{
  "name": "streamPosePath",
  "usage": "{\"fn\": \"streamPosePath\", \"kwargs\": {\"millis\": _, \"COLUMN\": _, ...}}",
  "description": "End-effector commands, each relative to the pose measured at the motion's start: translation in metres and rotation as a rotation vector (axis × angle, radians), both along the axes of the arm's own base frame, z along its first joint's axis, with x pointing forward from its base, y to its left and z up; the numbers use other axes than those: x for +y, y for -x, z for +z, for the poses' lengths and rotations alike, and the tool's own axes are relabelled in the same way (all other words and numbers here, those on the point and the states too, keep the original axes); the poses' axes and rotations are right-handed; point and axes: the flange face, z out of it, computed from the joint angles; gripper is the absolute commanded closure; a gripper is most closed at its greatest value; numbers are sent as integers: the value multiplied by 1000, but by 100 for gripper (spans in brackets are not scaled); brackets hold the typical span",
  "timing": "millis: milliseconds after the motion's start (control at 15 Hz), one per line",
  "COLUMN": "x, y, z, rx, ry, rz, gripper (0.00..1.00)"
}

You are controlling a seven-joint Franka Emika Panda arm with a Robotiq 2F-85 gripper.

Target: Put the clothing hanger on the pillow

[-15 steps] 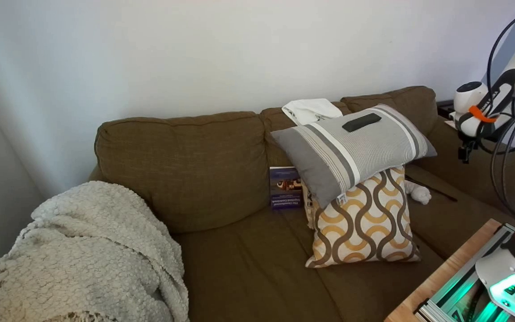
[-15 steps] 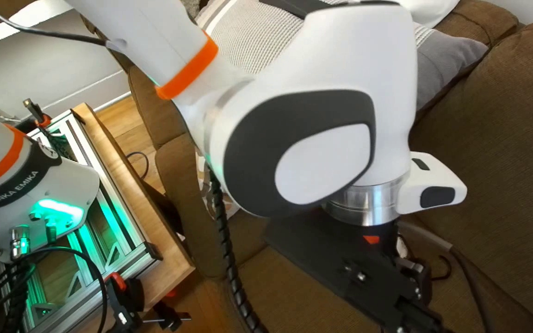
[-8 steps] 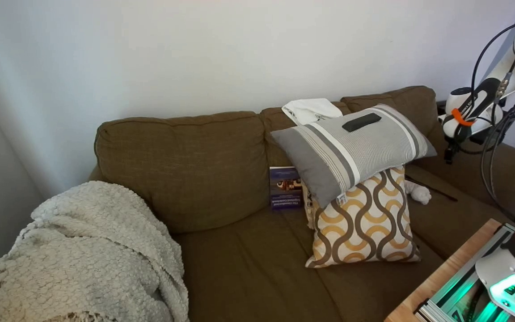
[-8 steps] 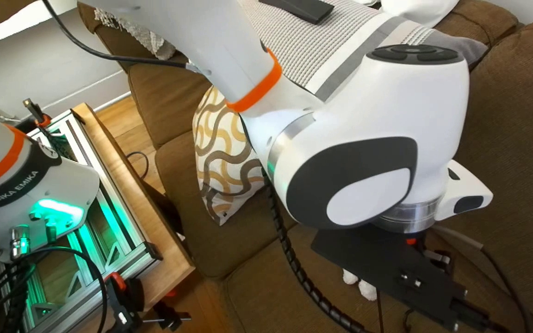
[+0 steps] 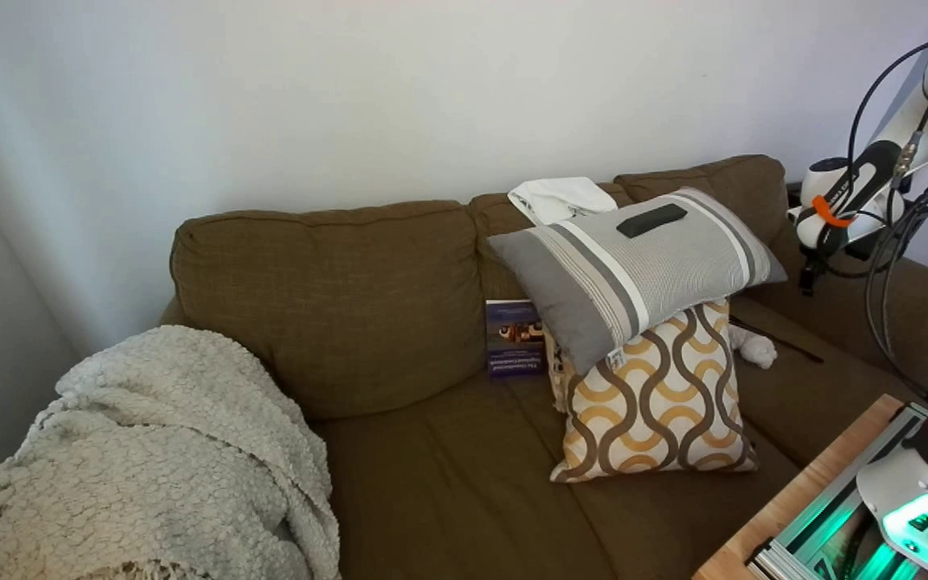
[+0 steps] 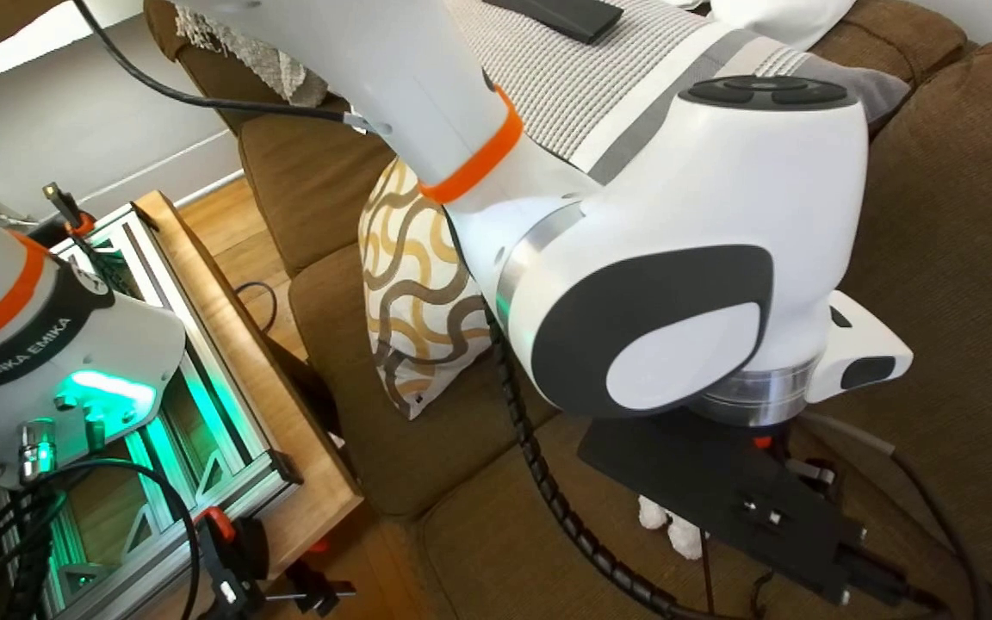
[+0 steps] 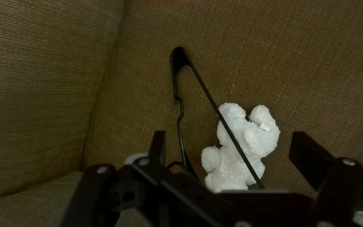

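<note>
The clothing hanger [image 7: 211,100], thin and black, lies on the couch seat, its straight bar across a white plush toy [image 7: 225,162]. The gripper hides its lower end in the wrist view. It also shows as a dark line in both exterior views [image 5: 786,344] [image 6: 707,573]. My gripper [image 7: 230,138] is open and empty, over the hanger and toy, with the bar and toy between the fingers in the picture. It hangs at the right in an exterior view [image 5: 807,278]. The grey pillow [image 5: 673,254] with white bands rests tilted on the patterned pillow; the arm partly covers it elsewhere [image 6: 565,86].
A black flat object [image 5: 652,220] lies on the grey pillow. The lattice-patterned pillow [image 5: 657,411] stands under it. A white cloth [image 5: 561,197] is on the backrest, a book [image 5: 515,354] beside the pillows. The wooden robot table [image 5: 810,483] is at the front right.
The arm has shifted left in an exterior view and uncovered the patterned pillow and more of the grey pillow elsewhere. In the last half second it has barely moved. The hanger and pillows stay put.
</note>
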Motion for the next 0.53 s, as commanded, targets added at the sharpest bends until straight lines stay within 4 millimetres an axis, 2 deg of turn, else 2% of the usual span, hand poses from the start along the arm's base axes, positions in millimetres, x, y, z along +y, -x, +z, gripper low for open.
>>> {"fn": "streamPosePath", "kwargs": {"millis": 0, "x": -18, "y": 1, "z": -14, "rx": -16, "ry": -6, "rz": -14, "gripper": 0}}
{"fn": "streamPosePath", "kwargs": {"millis": 200, "x": -41, "y": 5, "z": -34, "rx": 8, "ry": 8, "rz": 39, "gripper": 0}}
{"fn": "streamPosePath", "kwargs": {"millis": 467, "x": -63, "y": 14, "z": -68, "rx": 72, "ry": -22, "rz": 202, "gripper": 0}}
